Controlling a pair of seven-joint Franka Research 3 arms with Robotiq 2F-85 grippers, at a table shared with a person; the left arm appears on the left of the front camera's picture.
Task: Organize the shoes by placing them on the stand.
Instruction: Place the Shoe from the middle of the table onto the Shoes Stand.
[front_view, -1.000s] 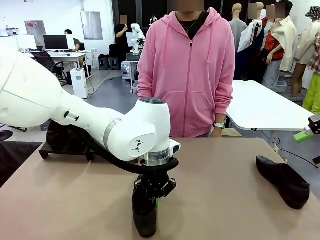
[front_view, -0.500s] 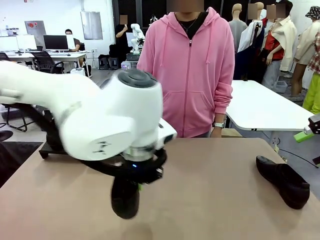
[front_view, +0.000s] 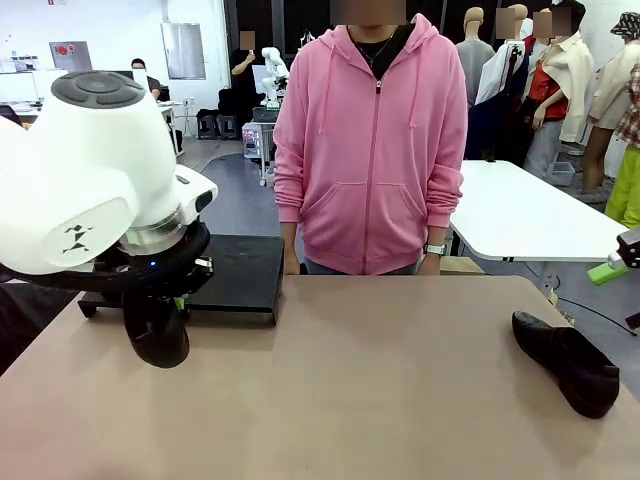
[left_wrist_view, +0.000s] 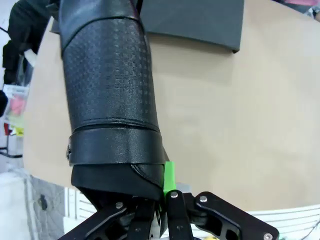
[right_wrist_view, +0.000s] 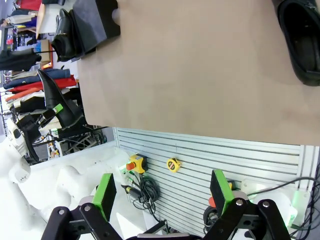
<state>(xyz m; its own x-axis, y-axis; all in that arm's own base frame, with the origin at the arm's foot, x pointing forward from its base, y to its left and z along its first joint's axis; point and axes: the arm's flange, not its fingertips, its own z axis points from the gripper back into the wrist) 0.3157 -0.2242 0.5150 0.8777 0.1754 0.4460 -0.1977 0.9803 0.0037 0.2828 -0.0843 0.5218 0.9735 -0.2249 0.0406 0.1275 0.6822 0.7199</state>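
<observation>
Moved since a second ago: left arm is swinging from the bench's 6 o'clock out to 9 o'clock, lifting its shoe (front_view: 157, 335) off the surface. Left fingers (left_wrist_view: 169, 180) are clamping tight on the heel end of that shoe, with one green pad pressing against the heel rim. Shoe is hanging toe-down, clear of the bench (front_view: 400, 400). Stand (front_view: 240, 275) is sitting at 10 o'clock just behind the hanging shoe, its right half showing past the arm. From the right wrist camera, another shoe (right_wrist_view: 65, 32) is resting on the stand's far end. Person (front_view: 372, 150) in a pink hoodie is standing at 12 o'clock, hands down at the far bench edge. Loose shoe (front_view: 567, 362) is lying on its sole at 3 o'clock, well apart from the stand. Right fingers (right_wrist_view: 220, 192) are hanging beyond the 3 o'clock edge, spread wide and gripping nothing.
</observation>
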